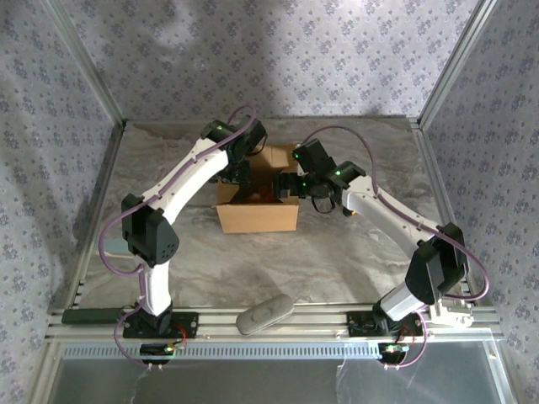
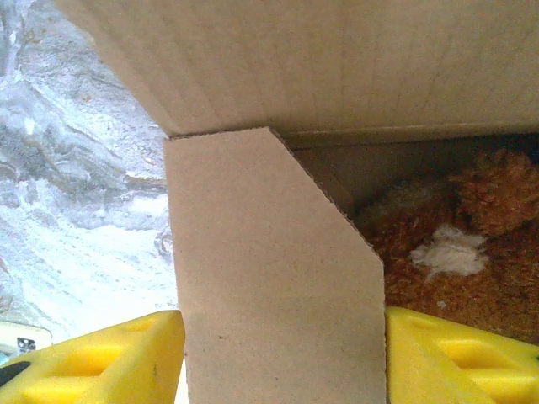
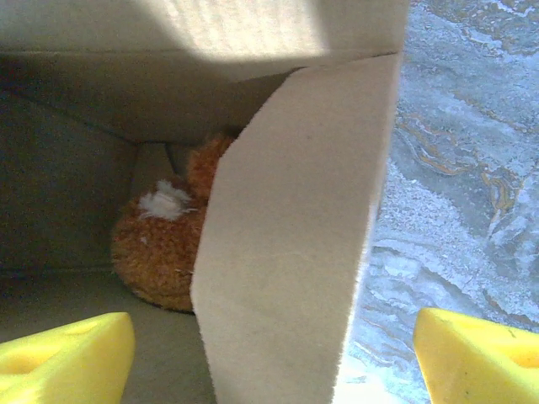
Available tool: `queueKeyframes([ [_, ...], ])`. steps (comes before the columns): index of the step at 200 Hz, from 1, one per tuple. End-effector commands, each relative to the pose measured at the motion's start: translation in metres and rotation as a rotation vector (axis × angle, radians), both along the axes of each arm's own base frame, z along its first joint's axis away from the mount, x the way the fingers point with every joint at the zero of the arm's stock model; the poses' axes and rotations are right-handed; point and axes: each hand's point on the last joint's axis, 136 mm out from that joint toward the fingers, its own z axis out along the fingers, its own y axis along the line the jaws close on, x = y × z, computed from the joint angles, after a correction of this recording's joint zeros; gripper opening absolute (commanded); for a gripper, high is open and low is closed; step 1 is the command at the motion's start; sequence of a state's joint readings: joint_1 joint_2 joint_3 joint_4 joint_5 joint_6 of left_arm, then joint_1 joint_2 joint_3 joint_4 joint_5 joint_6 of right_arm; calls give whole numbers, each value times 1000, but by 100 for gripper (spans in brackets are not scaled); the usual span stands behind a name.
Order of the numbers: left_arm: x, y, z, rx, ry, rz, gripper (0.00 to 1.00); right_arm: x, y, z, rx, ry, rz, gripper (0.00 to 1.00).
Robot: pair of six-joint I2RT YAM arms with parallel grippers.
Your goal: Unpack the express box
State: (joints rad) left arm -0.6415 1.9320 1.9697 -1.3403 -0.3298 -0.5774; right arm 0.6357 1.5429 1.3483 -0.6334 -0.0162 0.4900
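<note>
The express box (image 1: 257,217), a brown cardboard carton, stands open at the middle of the table. My left gripper (image 1: 240,174) is at its left end and my right gripper (image 1: 285,185) at its right end. In the left wrist view a side flap (image 2: 269,278) fills the whole gap between the yellow fingers (image 2: 109,358), touching both. In the right wrist view the other side flap (image 3: 286,236) stands between the wide-apart fingers (image 3: 59,362) with room on either side. An orange-brown plush toy (image 2: 472,244) (image 3: 160,252) lies inside the box.
A grey oblong object (image 1: 264,312) lies on the rail at the near edge between the arm bases. Patterned walls and metal posts (image 1: 91,93) close the table in on three sides. The marble tabletop (image 1: 354,261) surrounds the box.
</note>
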Motion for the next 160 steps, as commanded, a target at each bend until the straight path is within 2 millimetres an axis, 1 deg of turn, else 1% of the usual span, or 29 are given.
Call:
queueKeyframes([
  [1, -7, 18, 16, 46, -33, 24, 62, -1, -8, -10, -45, 19, -38, 87],
  [48, -9, 31, 37, 30, -83, 46, 62, -1, -13, -22, -80, 52, -58, 87],
  [84, -9, 45, 54, 3, -121, 76, 62, -2, -18, -28, -106, 70, -77, 87],
  [87, -12, 48, 48, 14, -105, 78, 62, -2, -19, -28, -107, 71, -79, 87],
  [106, -14, 60, 49, 13, -109, 102, 62, -2, -21, -30, -112, 75, -88, 87],
  [135, -18, 84, 48, 1, -119, 156, 62, -2, -23, -31, -113, 83, -97, 87],
  [160, -23, 102, 37, -26, -115, 200, 62, -2, -23, -31, -112, 86, -100, 87],
])
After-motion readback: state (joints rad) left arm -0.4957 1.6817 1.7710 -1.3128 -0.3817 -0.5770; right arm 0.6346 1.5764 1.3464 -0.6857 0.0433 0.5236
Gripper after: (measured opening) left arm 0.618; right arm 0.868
